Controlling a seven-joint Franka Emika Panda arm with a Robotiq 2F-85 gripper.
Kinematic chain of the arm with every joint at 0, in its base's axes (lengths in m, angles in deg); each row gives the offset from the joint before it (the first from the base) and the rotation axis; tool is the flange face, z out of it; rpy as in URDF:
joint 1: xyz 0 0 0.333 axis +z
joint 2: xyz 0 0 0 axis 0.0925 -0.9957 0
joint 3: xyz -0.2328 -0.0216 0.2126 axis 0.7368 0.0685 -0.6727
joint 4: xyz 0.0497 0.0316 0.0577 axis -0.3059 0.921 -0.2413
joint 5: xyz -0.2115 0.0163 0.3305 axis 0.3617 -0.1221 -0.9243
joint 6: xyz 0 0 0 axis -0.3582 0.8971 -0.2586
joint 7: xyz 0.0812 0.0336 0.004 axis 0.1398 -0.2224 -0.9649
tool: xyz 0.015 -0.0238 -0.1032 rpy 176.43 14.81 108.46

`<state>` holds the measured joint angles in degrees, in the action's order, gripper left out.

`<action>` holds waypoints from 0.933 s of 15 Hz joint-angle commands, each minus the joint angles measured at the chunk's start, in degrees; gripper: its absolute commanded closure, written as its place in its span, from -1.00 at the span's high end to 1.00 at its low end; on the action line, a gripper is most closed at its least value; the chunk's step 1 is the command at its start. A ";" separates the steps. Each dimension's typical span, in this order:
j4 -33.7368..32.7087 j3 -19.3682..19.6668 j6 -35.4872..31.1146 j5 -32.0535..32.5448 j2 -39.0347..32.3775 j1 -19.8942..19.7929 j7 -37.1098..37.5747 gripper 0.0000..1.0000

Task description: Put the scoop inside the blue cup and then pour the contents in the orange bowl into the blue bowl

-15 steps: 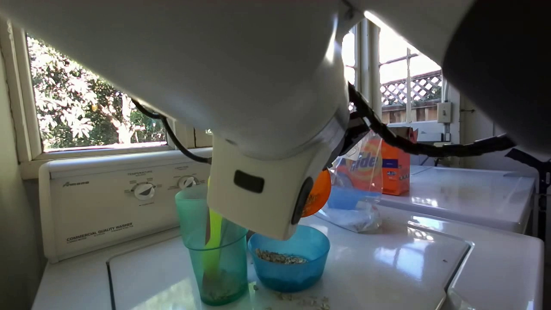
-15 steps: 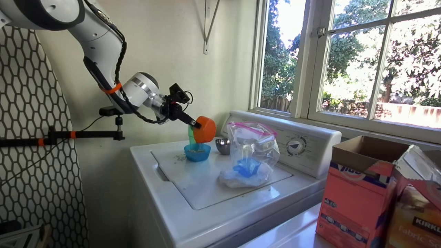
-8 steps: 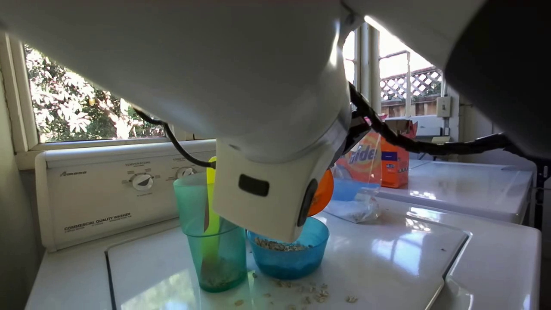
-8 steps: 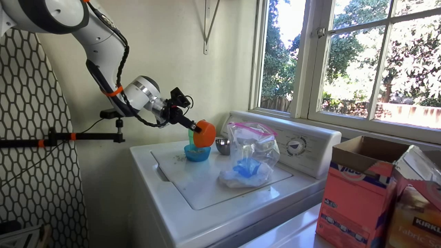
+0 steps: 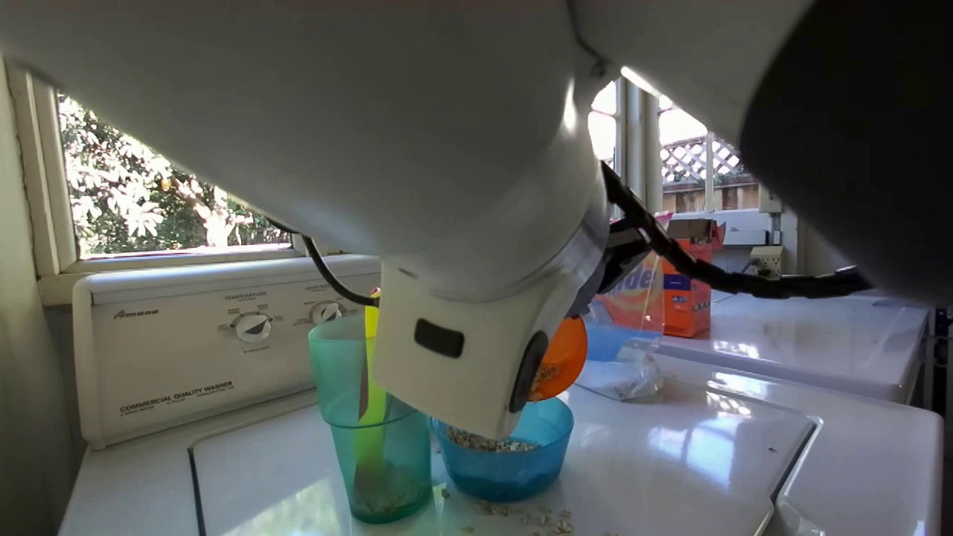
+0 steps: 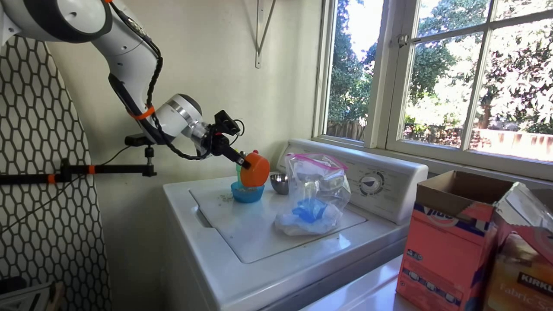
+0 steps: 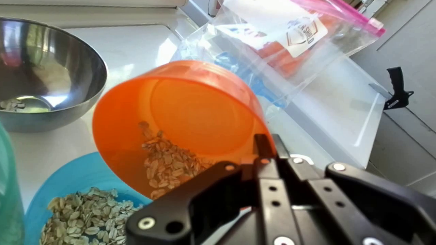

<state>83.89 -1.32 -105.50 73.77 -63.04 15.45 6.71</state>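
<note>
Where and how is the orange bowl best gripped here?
Probably by the thin rim of the orange bowl, one fingertip inside and one outside, as the gripper holds it. Come from the mouth side: in the wrist view the tilted bowl opens toward the gripper, and its visible oats lie lower, clear of the pinch.

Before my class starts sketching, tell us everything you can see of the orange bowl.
The orange bowl is round, smooth and bright, apparently plastic, with a plain rim and a circular floor visible inside. It is tipped steeply, lower rim over the blue bowl, its mouth showing in the wrist view. Oat-like flakes lie along its lower wall, near the rim. The gripper clamps its side wall at the rim; whether the orange bowl touches the blue bowl, I cannot tell.
</note>
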 commanded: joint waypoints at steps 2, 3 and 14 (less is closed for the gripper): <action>-2.90 0.13 1.07 -0.81 -1.39 0.30 1.56 -0.98; -3.72 0.17 1.17 -0.93 -1.80 0.32 1.72 -0.98; -10.19 0.21 10.96 -4.89 -5.80 1.25 0.83 -0.93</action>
<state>73.82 -1.20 -94.60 68.91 -68.78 16.55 7.56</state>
